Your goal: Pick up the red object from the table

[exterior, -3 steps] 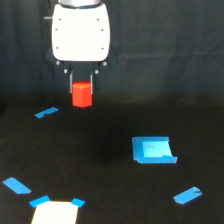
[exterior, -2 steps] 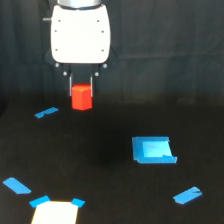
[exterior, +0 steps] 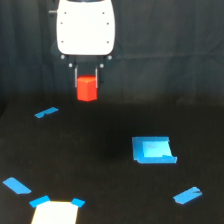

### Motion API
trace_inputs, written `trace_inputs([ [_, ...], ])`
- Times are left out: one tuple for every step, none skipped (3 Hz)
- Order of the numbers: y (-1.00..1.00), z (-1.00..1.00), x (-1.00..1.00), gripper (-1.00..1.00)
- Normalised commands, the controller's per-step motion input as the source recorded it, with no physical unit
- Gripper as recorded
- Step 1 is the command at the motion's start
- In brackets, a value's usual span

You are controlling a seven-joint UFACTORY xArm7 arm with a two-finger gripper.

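- Red block [exterior: 86, 88] sits pinched between the gripper [exterior: 86, 84] fingers, poking out below their tips.
- Fingers are clamped on its sides, one each side.
- It hangs well clear of the black table [exterior: 100, 165], up near the exterior view's left.

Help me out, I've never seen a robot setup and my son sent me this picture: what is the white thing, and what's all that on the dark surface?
The white block is the end of a robot arm, and below it hangs its gripper, a two-fingered clamp. The picture comes from a single camera standing off the arm and looking at the scene. The gripper is shut on the red object, a small faceted block, which hangs in the air above the table, a flat black surface. On it lie several blue tape pieces, one larger blue patch toward the exterior view's right, and a pale square patch at the bottom edge. These seem to be mere markings; the red block is the thing being handled.
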Motion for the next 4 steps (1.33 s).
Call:
trace_inputs([
  [0.33,0.45,0.34,-1.0],
  [0.05,0.22,-0.33,-1.0],
  [-0.54,0.05,-0.24,-0.91],
  [-0.51,0.94,-0.62,-1.0],
])
